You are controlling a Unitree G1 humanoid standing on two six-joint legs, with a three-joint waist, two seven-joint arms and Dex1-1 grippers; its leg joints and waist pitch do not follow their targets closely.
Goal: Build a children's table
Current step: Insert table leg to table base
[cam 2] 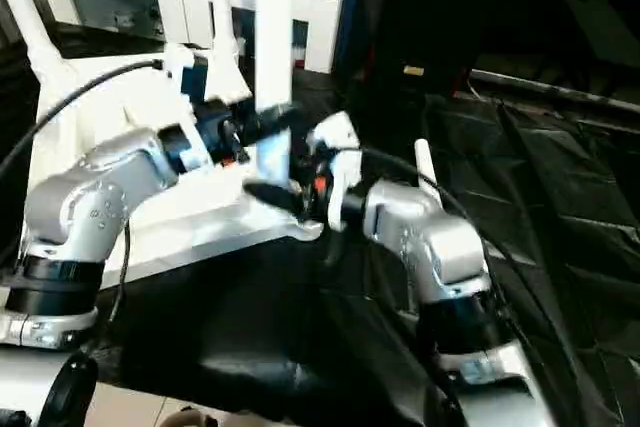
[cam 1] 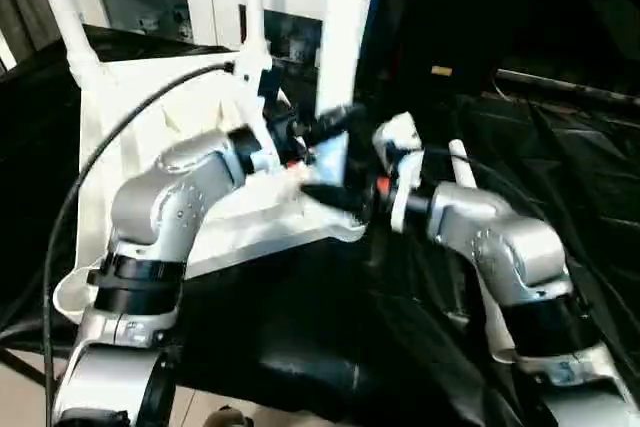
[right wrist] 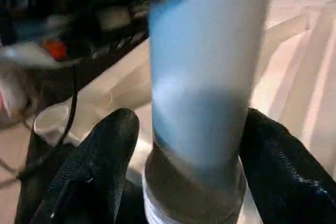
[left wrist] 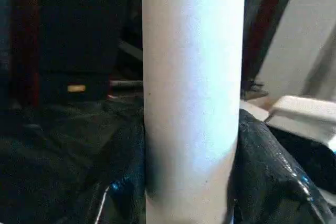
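- The children's table top, a white rectangular plastic panel with ribbed underside (cam 1: 150,137), lies upside down on the black-draped tabletop (cam 1: 560,167), with its round corner sockets facing up
- A long white tapered plastic tube leg (cam 1: 342,37) stands upright at the panel's near right corner, directly between the two hands; its long axis runs vertical, foot end at the socket, upper end passing out of the top of the head views
- Two further white legs (cam 1: 62,7) rise from the far side of the panel
- Both arms are about equally near the upright leg, the left reaching in from the left, the right from the right; neither has a clear advantage
- Left hand (cam 1: 315,132): its wrist view looks straight onto the leg's shaft at close range, and the fingers are seen there against both sides of the shaft, gripping it; in the head view the black fingers sit against the leg's lower part
- Right hand (right wrist: 184,145): its black fingers (right wrist: 100,150) stand apart on either side of the leg just above the grey socket collar, with a visible gap on the one side; judged to bracket the leg rather than clamp it
- Judgement: the coming move depends on keeping the leg vertical over its socket while it is pressed or turned home
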